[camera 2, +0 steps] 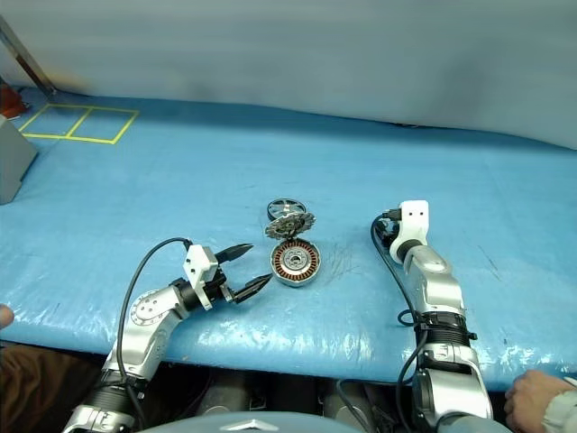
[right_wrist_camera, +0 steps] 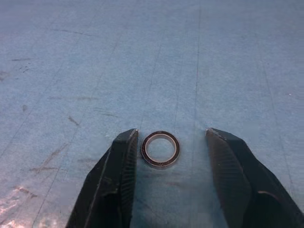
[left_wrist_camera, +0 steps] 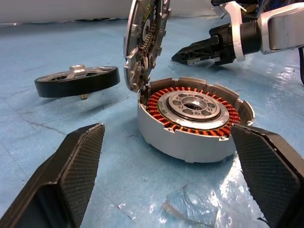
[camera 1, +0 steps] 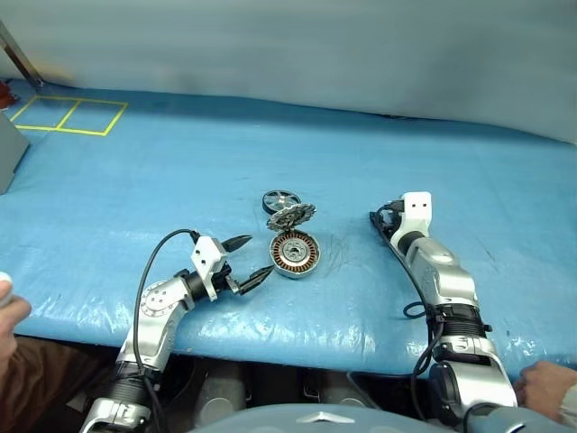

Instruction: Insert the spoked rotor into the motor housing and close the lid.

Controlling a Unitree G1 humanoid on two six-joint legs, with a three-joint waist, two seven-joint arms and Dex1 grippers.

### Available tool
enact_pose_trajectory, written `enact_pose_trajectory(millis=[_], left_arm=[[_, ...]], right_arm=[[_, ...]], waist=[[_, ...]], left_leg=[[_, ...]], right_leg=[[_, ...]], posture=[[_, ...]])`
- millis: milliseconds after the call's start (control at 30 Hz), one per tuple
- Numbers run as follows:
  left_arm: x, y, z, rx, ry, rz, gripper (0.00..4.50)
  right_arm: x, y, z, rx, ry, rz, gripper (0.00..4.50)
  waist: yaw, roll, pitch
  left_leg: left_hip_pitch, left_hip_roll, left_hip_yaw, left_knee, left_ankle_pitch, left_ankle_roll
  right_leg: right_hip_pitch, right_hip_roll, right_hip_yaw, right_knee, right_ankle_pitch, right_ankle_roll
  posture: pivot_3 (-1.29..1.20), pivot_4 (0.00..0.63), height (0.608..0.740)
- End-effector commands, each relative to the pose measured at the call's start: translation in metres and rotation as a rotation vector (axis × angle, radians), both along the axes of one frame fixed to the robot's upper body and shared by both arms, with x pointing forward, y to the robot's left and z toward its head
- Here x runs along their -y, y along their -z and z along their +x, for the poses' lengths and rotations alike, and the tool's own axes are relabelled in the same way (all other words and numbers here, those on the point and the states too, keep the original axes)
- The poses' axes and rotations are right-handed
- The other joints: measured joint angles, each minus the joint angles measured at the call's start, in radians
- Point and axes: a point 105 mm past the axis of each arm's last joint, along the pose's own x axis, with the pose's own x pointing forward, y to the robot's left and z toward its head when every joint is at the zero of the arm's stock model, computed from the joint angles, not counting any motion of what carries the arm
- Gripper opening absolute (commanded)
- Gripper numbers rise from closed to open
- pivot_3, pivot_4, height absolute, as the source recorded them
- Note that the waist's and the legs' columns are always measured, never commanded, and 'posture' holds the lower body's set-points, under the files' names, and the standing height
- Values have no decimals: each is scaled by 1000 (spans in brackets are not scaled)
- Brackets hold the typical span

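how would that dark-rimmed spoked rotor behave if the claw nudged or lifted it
The small dark-rimmed rotor with silvery spokes looks rigid metal, so probably stiff and fairly heavy for its size. It seems propped on a short brass-coloured shaft stub, so a nudge may rock it. Set on edge, its round rim would likely roll across the blue table cover.

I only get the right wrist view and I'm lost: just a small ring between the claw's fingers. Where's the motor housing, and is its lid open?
Observer: The motor housing sits on the mat, left of the right claw; its lid stands open at the far rim.
Operator: And the spoked rotor?
Observer: The spoked rotor lies flat just beyond the lid, not in the housing.
Operator: Left claw?
Observer: The left claw is open, pointing at the housing, holding nothing.
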Motion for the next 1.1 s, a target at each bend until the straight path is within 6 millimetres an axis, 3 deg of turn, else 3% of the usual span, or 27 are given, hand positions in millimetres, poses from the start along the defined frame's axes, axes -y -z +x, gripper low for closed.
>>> enact_pose_trajectory(millis=[33,100,233,300,533,733,867,1100], left_arm=[[1,-11,0,54,8,-2,4500],[1,-11,0,54,10,-2,4500],[3,-13,2,57,17,-5,4500],[3,-14,2,58,23,-9,4500],[5,-8,-3,32,53,-22,4500],[8,-7,-4,18,75,-29,4500],[10,-7,-4,1,84,-37,4500],[10,-8,-5,0,85,-36,4500]], right_arm=[[2,24,-17,-93,14,28,1175],[1,24,-21,-93,8,28,687],[-6,18,-29,-55,-37,40,687],[-15,0,-34,42,-111,51,687],[-72,-39,-73,184,-511,97,687],[-122,-66,-90,260,-760,122,687],[-149,-63,-96,245,-871,95,687],[-163,-45,-91,188,-903,89,687]], waist=[[0,0,0],[0,0,-1],[0,0,-1],[0,0,-1],[-2,2,1],[0,2,1],[1,2,1],[4,1,2]], left_leg=[[0,0,0,0,0,0],[1,0,0,0,0,0],[5,0,-1,0,0,0],[6,0,-1,-1,0,0],[5,0,0,-2,0,0],[6,0,-1,-1,-1,-1],[5,-1,-1,-2,-1,-1],[2,-1,-1,-1,-1,0]], right_leg=[[0,0,0,0,0,0],[1,0,0,0,0,0],[5,-1,-1,-1,-3,-5],[5,-2,-1,-1,-4,-6],[4,-1,-1,-1,-4,-6],[4,-2,-2,-1,-4,-7],[3,-5,-5,-1,-5,-8],[2,-6,-7,-1,-5,-8]], posture=[[0,150,740],[0,150,740],[0,150,740],[0,150,740],[0,150,740],[0,150,740],[0,150,740],[0,150,740]])
